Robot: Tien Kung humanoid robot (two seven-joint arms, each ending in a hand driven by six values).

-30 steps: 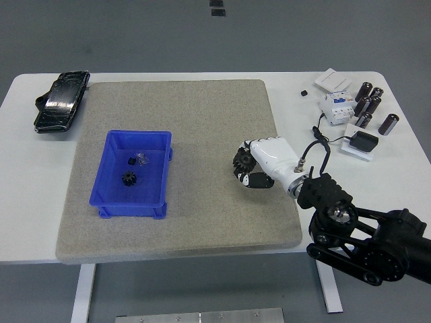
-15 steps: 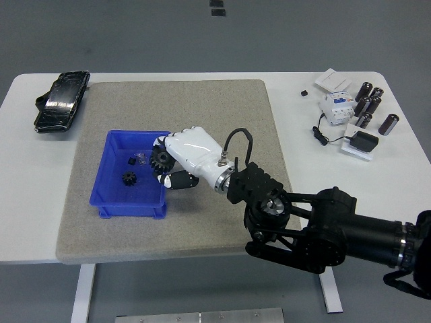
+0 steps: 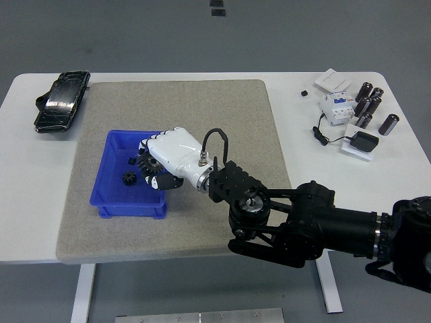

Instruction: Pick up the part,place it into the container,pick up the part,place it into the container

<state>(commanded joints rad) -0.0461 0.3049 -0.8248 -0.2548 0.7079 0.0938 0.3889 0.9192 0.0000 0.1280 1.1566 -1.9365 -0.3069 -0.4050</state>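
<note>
My right hand (image 3: 153,167) is white and reaches in from the lower right on a black arm. Its fingers are curled around a black gear (image 3: 144,163) and hold it over the blue container (image 3: 108,196). The container stands on the left half of the grey mat (image 3: 222,121). A smaller black gear (image 3: 127,178) lies on the container's floor. A small black part (image 3: 130,161) lies just behind it. The left arm does not show.
A black pouch (image 3: 60,101) lies at the table's far left. At the far right are white boxes (image 3: 333,81), a white breaker (image 3: 335,108), several dark cylinders (image 3: 369,102) and a black adapter with cable (image 3: 363,142).
My right hand has carried the black gear from the mat's right side leftward, and it now hangs over the blue container.
</note>
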